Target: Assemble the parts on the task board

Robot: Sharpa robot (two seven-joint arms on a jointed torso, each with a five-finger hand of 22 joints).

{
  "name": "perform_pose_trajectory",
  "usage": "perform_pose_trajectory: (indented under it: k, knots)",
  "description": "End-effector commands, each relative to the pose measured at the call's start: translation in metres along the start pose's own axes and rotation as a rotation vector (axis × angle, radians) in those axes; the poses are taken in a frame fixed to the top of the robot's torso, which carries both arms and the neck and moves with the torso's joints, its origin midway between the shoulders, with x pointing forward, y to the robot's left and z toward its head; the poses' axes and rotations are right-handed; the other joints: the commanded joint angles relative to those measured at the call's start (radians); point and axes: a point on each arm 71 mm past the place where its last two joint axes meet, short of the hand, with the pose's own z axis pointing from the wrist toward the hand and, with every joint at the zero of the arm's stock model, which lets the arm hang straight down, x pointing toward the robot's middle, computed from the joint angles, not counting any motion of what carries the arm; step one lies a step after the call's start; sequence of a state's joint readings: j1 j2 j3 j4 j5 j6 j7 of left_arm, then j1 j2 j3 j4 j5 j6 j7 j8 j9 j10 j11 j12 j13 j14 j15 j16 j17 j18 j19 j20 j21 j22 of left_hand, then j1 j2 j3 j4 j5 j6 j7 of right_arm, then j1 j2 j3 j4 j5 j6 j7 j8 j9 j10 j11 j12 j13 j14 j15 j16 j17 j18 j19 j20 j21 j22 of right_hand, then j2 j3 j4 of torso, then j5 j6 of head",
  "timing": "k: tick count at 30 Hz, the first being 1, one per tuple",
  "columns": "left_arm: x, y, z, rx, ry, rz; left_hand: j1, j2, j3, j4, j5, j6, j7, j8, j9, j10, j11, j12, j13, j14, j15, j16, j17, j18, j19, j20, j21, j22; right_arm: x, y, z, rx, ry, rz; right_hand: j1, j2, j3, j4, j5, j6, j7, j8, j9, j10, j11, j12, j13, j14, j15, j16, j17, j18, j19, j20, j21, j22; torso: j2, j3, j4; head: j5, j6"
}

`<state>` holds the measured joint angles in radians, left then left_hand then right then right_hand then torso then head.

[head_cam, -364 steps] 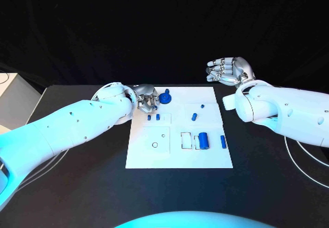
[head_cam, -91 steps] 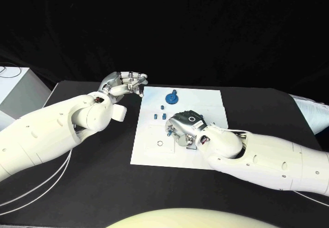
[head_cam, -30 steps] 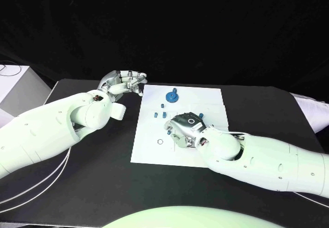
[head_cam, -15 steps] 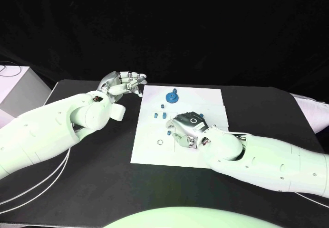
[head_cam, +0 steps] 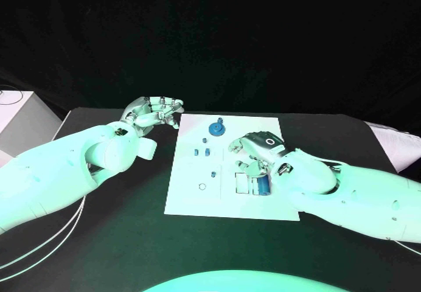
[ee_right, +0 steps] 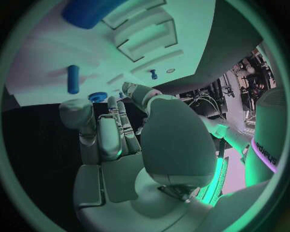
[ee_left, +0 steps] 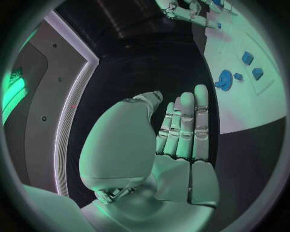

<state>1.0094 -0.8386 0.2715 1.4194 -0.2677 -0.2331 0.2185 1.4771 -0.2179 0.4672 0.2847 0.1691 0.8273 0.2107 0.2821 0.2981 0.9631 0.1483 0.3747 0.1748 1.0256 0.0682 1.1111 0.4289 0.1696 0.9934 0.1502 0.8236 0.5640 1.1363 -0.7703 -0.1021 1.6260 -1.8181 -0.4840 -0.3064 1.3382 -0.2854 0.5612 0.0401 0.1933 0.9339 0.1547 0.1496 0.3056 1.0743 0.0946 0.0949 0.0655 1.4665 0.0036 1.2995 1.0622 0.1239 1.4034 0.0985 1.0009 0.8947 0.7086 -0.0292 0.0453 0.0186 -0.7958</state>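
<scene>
The white task board lies mid-table. My right hand hovers over its middle part open, holding nothing; the right wrist view shows that hand from behind. Just nearer than it, a large blue cylinder lies beside a rectangular recess. A round blue knobbed part sits at the board's far edge, with two small blue pieces near it. My left hand is off the board's far-left corner, holding nothing.
A short blue pin and a tiny blue peg lie on the board. A small round hole is on the board's left half. A white box stands at the table's left edge.
My right hand has come in from beyond the board's far-right corner to over its middle, dropping slightly. The left hand has risen and moved off the board's far-left corner.
</scene>
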Motion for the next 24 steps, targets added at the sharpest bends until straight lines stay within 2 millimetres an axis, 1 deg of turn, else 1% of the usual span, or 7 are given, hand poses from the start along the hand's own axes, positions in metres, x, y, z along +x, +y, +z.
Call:
perform_pose_trajectory:
  k: [1,2,5,6,11,13,24]
  knots:
    - [0.000,-0.001,-0.001,0.009,0.014,-0.002,0.006,-0.001,-0.006,-0.001,0.002,-0.008,0.012,0.004,-0.001,-0.005,-0.001,0.004,0.001,-0.005,0.001,-0.005,-0.001,0.014,-0.001,0.008,-0.006,-0.001,-0.005,-0.009,0.000,0.008,0.087,0.022,-0.001,0.006,-0.049,0.011,-0.009,-0.007,-0.003,-0.007,-0.003,-0.011,-0.002,-0.004,-0.001,0.011,-0.002,0.006,0.000,0.005,0.004,-0.001,-0.005,-0.002,-0.001,0.0012,-0.0051,-0.008,0.009]
    - [0.000,-0.001,-0.001,0.009,0.013,-0.002,0.006,-0.001,-0.006,-0.001,0.002,-0.008,0.012,0.004,-0.001,-0.005,-0.001,0.004,0.001,-0.005,0.001,-0.005,-0.001,0.014,-0.001,0.008,-0.006,-0.001,-0.009,-0.014,0.000,0.016,0.098,0.012,0.013,0.012,-0.088,0.021,-0.009,-0.004,-0.002,-0.010,-0.005,-0.016,-0.001,-0.004,0.000,0.012,-0.002,0.009,0.001,0.005,0.006,-0.002,-0.007,-0.002,-0.002,0.0016,-0.0058,-0.009,0.010]
    - [-0.001,-0.001,-0.001,0.008,0.010,-0.001,0.006,-0.001,-0.006,-0.001,0.002,-0.008,0.012,0.004,-0.001,-0.005,-0.001,0.004,0.001,-0.005,0.001,-0.005,-0.001,0.014,-0.001,0.008,-0.006,-0.001,-0.015,-0.024,0.000,0.031,0.116,-0.005,0.022,0.015,-0.107,0.027,-0.008,-0.002,-0.005,-0.011,-0.006,-0.020,-0.001,-0.005,0.000,0.012,-0.002,0.011,0.002,0.004,0.007,-0.001,-0.009,-0.002,-0.003,0.0025,-0.0076,-0.009,0.011]
    - [-0.002,0.000,-0.001,0.008,0.010,-0.001,0.006,-0.001,-0.006,-0.001,0.002,-0.008,0.012,0.004,-0.001,-0.005,-0.001,0.004,0.001,-0.005,0.001,-0.005,-0.001,0.014,-0.001,0.008,-0.006,-0.001,-0.018,-0.028,-0.001,0.037,0.123,-0.011,0.035,0.020,-0.137,0.036,-0.006,-0.001,-0.007,-0.014,-0.008,-0.024,-0.001,-0.004,0.000,0.012,-0.002,0.013,0.003,0.004,0.008,-0.002,-0.012,-0.002,-0.004,0.0032,-0.0084,-0.010,0.013]
    - [-0.003,0.001,-0.002,0.005,0.007,-0.001,0.006,-0.001,-0.006,-0.001,0.002,-0.008,0.012,0.004,-0.001,-0.005,-0.001,0.004,0.001,-0.005,0.001,-0.005,-0.001,0.014,-0.001,0.008,-0.006,-0.001,-0.021,-0.041,-0.001,0.064,0.167,-0.037,0.063,0.029,-0.181,0.053,-0.002,0.003,-0.012,-0.020,-0.013,-0.033,0.000,-0.004,0.000,0.013,-0.001,0.018,0.005,0.003,0.012,-0.002,-0.011,0.002,-0.004,0.0037,-0.0074,-0.011,0.014]
    - [-0.003,0.001,-0.002,0.004,0.006,0.000,0.006,-0.001,-0.006,-0.001,0.002,-0.008,0.012,0.004,-0.001,-0.005,-0.001,0.004,0.001,-0.005,0.001,-0.005,-0.001,0.014,-0.001,0.008,-0.006,-0.001,-0.020,-0.045,0.000,0.074,0.184,-0.045,0.074,0.032,-0.199,0.062,-0.001,0.002,-0.017,-0.023,-0.015,-0.038,0.001,-0.004,-0.001,0.013,0.000,0.020,0.006,0.004,0.012,-0.002,-0.015,-0.001,-0.004,0.0018,-0.0059,-0.013,0.014]
    - [-0.005,0.002,-0.003,0.002,0.004,0.001,0.006,-0.001,-0.006,-0.001,0.002,-0.008,0.012,0.004,-0.001,-0.005,-0.001,0.004,0.001,-0.005,0.001,-0.005,-0.001,0.014,-0.001,0.008,-0.006,-0.001,-0.018,-0.056,0.004,0.107,0.211,-0.083,0.109,0.048,-0.212,0.077,-0.001,0.014,-0.022,-0.024,-0.019,-0.039,0.001,0.001,0.000,0.012,0.000,0.020,0.002,0.004,0.014,-0.002,-0.019,-0.001,-0.001,0.0014,-0.0037,-0.019,0.013]
